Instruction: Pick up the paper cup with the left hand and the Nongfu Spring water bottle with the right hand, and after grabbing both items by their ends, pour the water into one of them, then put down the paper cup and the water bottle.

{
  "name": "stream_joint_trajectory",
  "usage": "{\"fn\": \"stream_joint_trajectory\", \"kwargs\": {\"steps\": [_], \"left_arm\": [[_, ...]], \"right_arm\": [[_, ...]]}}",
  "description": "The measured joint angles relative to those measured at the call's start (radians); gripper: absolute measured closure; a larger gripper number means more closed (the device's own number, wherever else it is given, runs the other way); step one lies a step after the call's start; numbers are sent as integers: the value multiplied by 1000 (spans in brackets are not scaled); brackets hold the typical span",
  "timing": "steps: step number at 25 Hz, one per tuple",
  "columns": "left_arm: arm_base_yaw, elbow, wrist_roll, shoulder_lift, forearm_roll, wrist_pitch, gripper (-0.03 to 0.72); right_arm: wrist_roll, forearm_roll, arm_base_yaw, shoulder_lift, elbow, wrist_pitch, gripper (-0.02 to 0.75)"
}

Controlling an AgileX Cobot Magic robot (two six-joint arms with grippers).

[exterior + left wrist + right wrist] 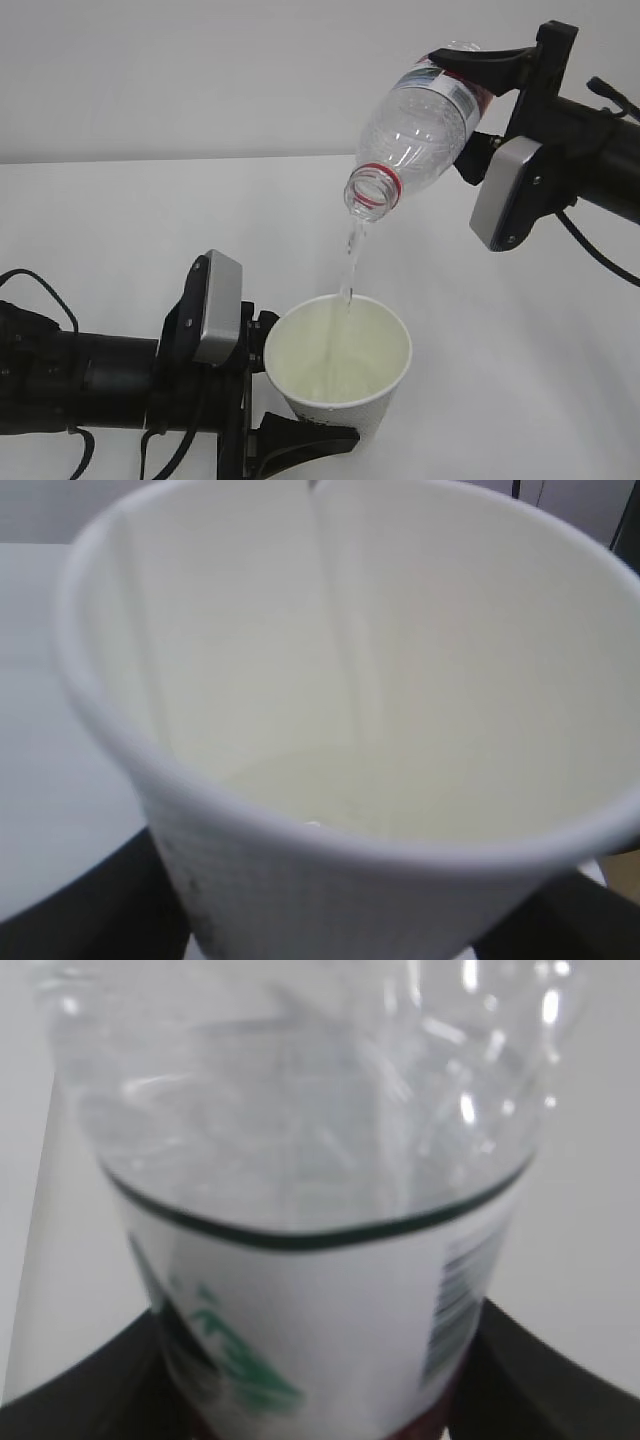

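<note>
water is seen falling in a thin clear stream from the open mouth of the nongfu spring water bottle into the paper cup directly below it. the bottle is held tipped, mouth down and to the left, above the white table — its red neck ring is at the low end and its base is clamped between the black fingers of the right hand, whose jaws are closed on the labelled lower part. in the right wrist view the white-backed label with green print and a barcode is gripped between the two dark fingers, with the clear ribbed body beyond. the cup is held roughly upright, lifted off the table, with the jaws of the left hand closed around its lower wall. in the left wrist view the cream inside of the cup fills the picture — a shallow pool lies at the bottom and the stream runs down past the far wall.
</note>
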Motion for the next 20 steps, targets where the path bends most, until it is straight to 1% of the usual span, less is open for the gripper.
{"fn": "stream_joint_trajectory", "kwargs": {"steps": [20], "left_arm": [[0,0,0,0,0,0,152]], "right_arm": [[0,3,0,0,0,-2,256]]}}
